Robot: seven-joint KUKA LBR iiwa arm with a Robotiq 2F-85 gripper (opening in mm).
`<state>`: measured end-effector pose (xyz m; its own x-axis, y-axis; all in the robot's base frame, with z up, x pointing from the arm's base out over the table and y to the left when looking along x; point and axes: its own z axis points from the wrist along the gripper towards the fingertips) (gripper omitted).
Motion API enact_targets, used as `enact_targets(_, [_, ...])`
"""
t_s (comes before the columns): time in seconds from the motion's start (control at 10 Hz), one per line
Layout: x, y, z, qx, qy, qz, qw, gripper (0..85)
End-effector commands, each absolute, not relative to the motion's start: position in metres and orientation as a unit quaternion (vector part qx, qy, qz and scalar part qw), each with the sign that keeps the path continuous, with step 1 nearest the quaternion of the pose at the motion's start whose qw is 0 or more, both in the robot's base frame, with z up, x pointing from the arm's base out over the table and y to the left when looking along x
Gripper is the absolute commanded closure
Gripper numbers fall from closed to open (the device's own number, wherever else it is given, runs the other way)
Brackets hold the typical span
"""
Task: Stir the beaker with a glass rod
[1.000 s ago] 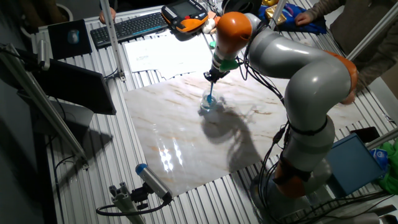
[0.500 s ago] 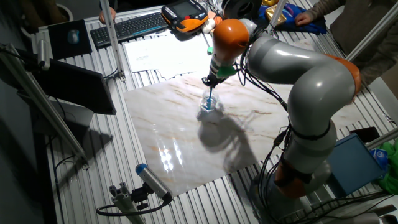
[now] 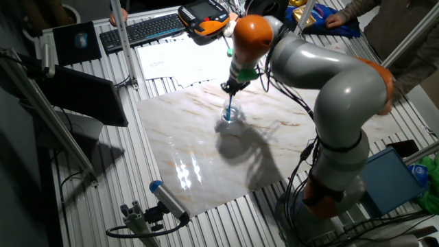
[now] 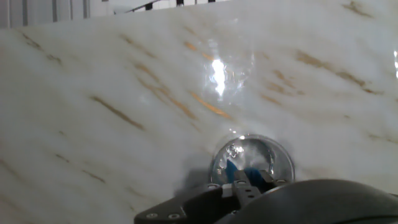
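The beaker point(image 3: 229, 117), a small clear glass cup, stands on the marble slab point(image 3: 206, 147). In the hand view the beaker point(image 4: 251, 160) shows from above as a round rim at the lower middle. My gripper point(image 3: 230, 86) is directly above it, shut on the glass rod point(image 3: 230, 106), a thin bright blue stick whose lower end dips into the beaker. The glass rod point(image 4: 231, 168) shows as a blue tip inside the rim. My fingertips point(image 4: 244, 185) are dark and close together at the bottom edge.
A blue-capped grey cylinder point(image 3: 168, 200) lies near the slab's front left corner. A keyboard point(image 3: 143, 29), an orange pendant point(image 3: 204, 18) and papers point(image 3: 177, 59) are at the back. People's hands are at the far edge. A blue box point(image 3: 391, 180) stands at the right.
My gripper and the rod have shifted slightly over the beaker. The beaker has stayed in place.
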<state>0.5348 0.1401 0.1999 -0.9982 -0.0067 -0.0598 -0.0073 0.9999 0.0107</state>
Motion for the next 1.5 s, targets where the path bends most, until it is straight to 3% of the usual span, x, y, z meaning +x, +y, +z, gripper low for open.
enact_targets(0.0, [0.541,0.132,0.198,-0.012,0.999,0.007,0.031,85.0])
enact_targets(0.2, [0.561,0.125,0.202,-0.015,1.0,0.009,0.024,85.0])
enact_targets(0.6, [0.528,0.148,0.202,0.011,1.0,0.003,0.02,85.0])
enact_targets(1.1, [0.559,0.116,0.202,-0.026,0.999,0.013,0.02,85.0])
enact_targets(1.4, [0.544,0.146,0.205,0.017,1.0,0.009,0.015,85.0])
